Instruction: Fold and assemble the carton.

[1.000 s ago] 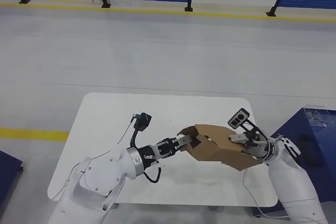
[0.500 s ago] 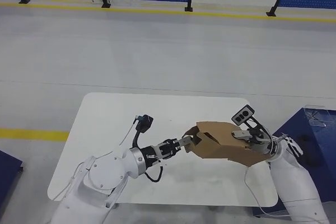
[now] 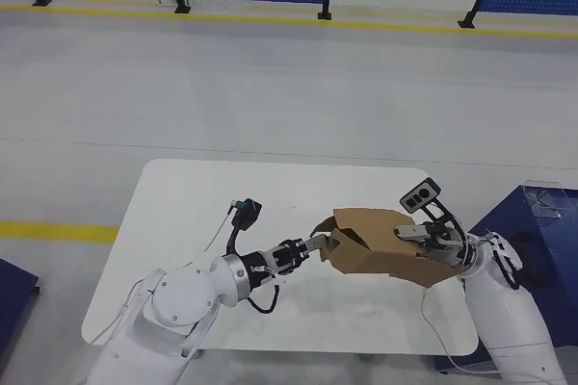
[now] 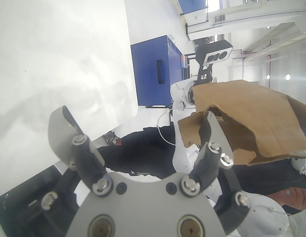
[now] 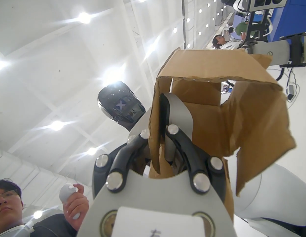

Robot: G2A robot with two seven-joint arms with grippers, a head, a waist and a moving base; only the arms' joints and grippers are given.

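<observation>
Working over the table [image 3: 173, 202], I have the carton [image 3: 387, 248] raised clear of its right end, half-formed, with its open mouth turned toward my left arm. Over the last second it has swung a little. My right arm has turned its end slightly, almost in place. My right gripper [image 3: 416, 236] is clamped tight on one wall of the carton, a finger on each face of the cardboard. My left gripper [image 3: 315, 243] stands wide and holds nothing; it has stayed almost where it was, at the box's mouth. One finger [image 4: 212, 134] lies against the small end flap [image 4: 189, 130], while the other hangs free, well apart from the board. I judge that the shift has settled the flap against that finger, so folding this flap is the step in hand, and the box is far from closed. The next push should go inward along the crease. The risk is the wall slipping in my right grip.
</observation>
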